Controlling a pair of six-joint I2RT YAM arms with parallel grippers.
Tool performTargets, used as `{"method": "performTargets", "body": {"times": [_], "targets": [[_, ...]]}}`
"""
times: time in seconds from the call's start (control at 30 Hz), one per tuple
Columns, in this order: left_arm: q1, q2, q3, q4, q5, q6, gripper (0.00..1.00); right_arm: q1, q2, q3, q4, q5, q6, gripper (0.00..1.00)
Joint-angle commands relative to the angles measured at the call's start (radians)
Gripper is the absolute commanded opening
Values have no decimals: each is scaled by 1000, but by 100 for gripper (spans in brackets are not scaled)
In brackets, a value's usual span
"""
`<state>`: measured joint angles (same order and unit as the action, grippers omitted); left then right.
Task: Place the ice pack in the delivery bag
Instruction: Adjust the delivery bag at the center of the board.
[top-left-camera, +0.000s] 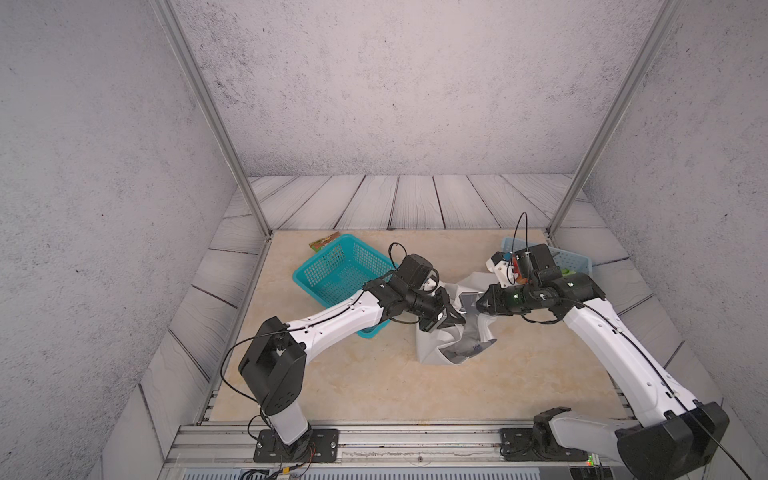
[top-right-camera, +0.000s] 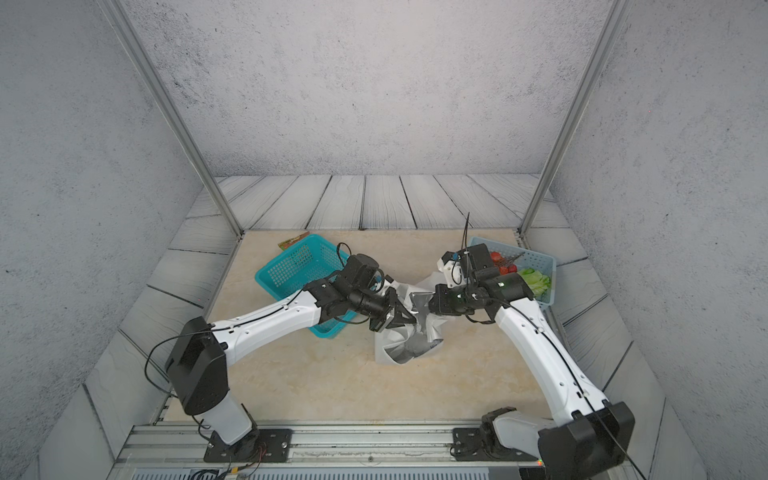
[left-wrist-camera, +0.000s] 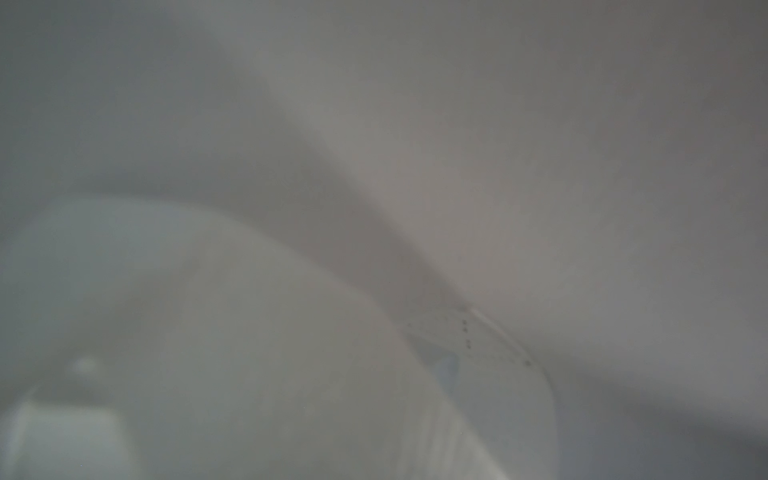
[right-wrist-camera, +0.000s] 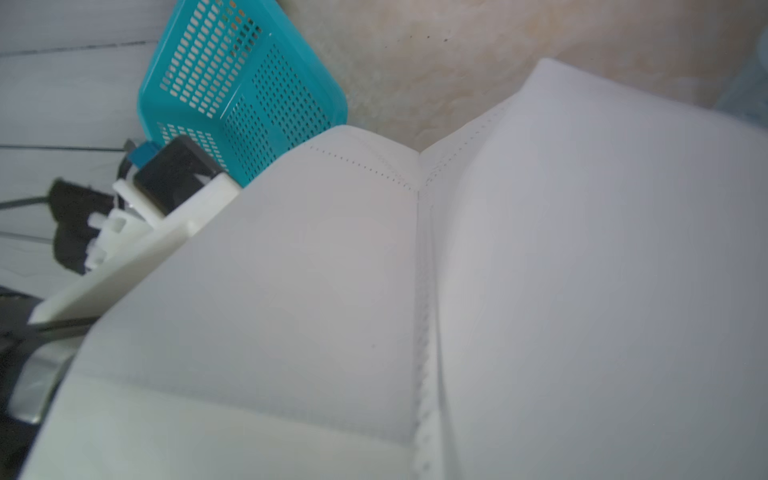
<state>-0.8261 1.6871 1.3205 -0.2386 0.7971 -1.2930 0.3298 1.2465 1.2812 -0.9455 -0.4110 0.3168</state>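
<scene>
One bag, white with silver lining, sits crumpled mid-table, its mouth up and half collapsed. I can't pick out the ice pack for sure; a pale patch with bluish marks inside the mouth may be it. My left gripper is closed, pinching the bag's rim. My right gripper is at the opposite rim with its tip buried in fabric, so I can't tell if it's open or gripping. I judge the step as holding the mouth open. Next calls for spreading the rim wider and checking the pack is inside. A teal basket sits beside the bag on the left and a light-blue basket is back right.
</scene>
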Motion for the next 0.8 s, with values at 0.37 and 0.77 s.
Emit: {"method": "performTargets", "body": {"times": [0.37,0.77], "targets": [[281,-322,-38,-270,-87,600,57,1,-566,-105,68,130,-142,99],[365,-469,-363,47,-297,1913,82,1,-1024,-621,295,-108,-418,92]]}}
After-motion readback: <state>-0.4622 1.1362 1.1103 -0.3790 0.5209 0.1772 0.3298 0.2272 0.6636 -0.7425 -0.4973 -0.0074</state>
